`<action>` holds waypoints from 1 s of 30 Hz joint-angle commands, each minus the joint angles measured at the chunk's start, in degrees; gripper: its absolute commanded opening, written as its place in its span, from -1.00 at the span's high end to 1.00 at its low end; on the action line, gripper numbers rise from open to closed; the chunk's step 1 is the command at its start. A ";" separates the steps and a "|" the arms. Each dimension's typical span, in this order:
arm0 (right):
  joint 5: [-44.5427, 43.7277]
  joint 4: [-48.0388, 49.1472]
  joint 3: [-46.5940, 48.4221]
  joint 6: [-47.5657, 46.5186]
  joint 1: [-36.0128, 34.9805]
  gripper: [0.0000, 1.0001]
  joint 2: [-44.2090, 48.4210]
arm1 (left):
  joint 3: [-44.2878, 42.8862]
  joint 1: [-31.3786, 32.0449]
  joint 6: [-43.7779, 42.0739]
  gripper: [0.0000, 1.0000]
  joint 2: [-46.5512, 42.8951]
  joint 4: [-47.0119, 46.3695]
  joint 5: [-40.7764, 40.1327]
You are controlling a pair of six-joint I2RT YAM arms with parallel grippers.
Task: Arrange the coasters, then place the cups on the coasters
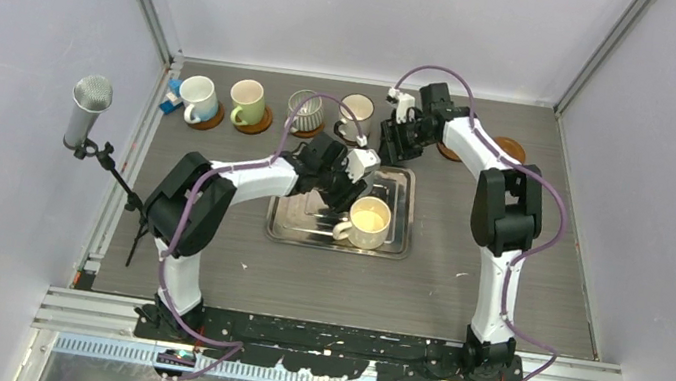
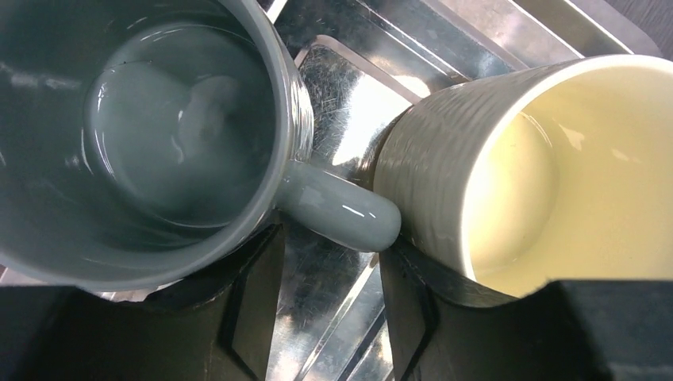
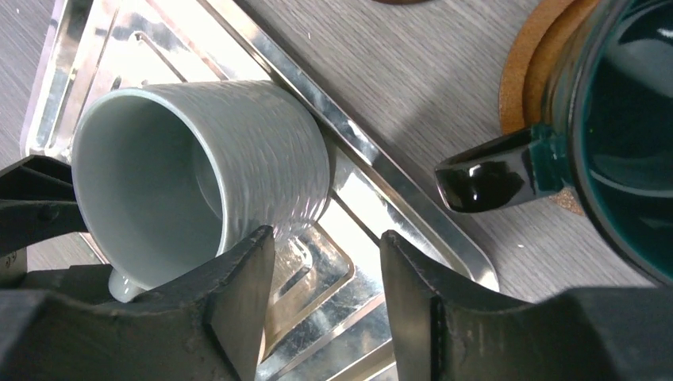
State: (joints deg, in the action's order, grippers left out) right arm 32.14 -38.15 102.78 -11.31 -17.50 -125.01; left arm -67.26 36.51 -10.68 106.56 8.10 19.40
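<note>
1. The grey-blue mug sits in the steel tray at its far edge. The right wrist view suggests it leans toward the rim, but I cannot tell for certain.
2. It is glazed ceramic, so probably rigid, fairly heavy, slick and chippable. Its handle looks like the safest place to grip, since the wall is wide and glossy.
3. The left gripper is partly open, with the handle at the mouth of its gap and tray metal showing between the jaws. It holds nothing yet.
4. The right gripper is also partly open and empty, and one finger is close against the mug's wall.
5. The cream ribbed mug touches the handle's tip, so a lift could knock it.
6. The dark teal mug stands on an orange-brown coaster on the tabletop, just beyond the tray. Both arms crowd this corner.
7. A coaster at the far right looks unoccupied.
</note>
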 commanded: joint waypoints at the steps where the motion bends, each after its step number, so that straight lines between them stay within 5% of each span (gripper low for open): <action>1: 3.23 -2.77 0.95 1.84 -0.63 -0.19 3.99 | -1.54 0.30 -1.32 -0.01 -3.20 -8.28 -1.63; 13: -1.93 -7.33 -8.10 8.61 -1.84 -0.44 14.17 | 5.95 -6.10 0.18 -0.38 -17.11 0.29 -1.86; 30: -16.42 -10.63 -4.77 15.19 -12.74 -0.51 11.45 | 10.00 -15.30 5.63 -0.46 -22.34 0.19 -10.87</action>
State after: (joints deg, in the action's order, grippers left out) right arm 20.27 -49.39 96.82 1.02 -29.10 -114.39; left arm -58.17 21.93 -6.33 88.16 9.91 11.77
